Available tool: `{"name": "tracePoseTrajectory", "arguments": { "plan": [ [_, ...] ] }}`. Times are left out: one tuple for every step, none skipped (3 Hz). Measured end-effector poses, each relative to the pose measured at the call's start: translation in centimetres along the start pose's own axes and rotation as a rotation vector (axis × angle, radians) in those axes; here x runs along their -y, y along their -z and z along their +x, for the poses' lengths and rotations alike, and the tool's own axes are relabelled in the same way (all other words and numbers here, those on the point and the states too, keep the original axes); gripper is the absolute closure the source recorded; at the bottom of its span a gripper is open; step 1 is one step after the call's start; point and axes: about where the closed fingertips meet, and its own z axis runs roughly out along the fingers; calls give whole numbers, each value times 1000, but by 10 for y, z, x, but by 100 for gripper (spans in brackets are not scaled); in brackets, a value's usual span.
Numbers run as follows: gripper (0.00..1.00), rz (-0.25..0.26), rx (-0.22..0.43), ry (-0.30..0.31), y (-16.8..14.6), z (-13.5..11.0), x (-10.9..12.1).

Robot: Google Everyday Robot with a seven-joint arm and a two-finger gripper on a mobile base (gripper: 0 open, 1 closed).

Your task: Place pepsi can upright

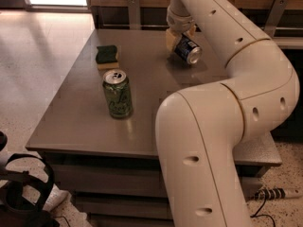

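The pepsi can (187,50) is dark blue with a silver end facing lower right. It is tilted on its side at the far middle of the grey table (75,117), a little above the surface with its shadow beneath it. My gripper (180,40) reaches down from the arm at the top and is shut on the can, with its yellowish fingers (171,39) at the can's upper left. My large cream arm (222,126) fills the right of the view and hides the table's right side.
A green soda can (117,94) stands upright at the table's left centre. A green and yellow sponge (107,56) lies behind it. A wall rail runs behind the table. A black base part (21,193) and a power strip (270,193) are on the floor.
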Motion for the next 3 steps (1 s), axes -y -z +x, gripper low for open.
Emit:
{"name": "tracePoseTrajectory", "arguments": {
  "plan": [
    [100, -14, 77, -1, 20, 1, 11],
    [100, -83, 215, 11, 37, 5, 26],
    [100, -172, 349, 40, 47, 10, 38]
  ]
}}
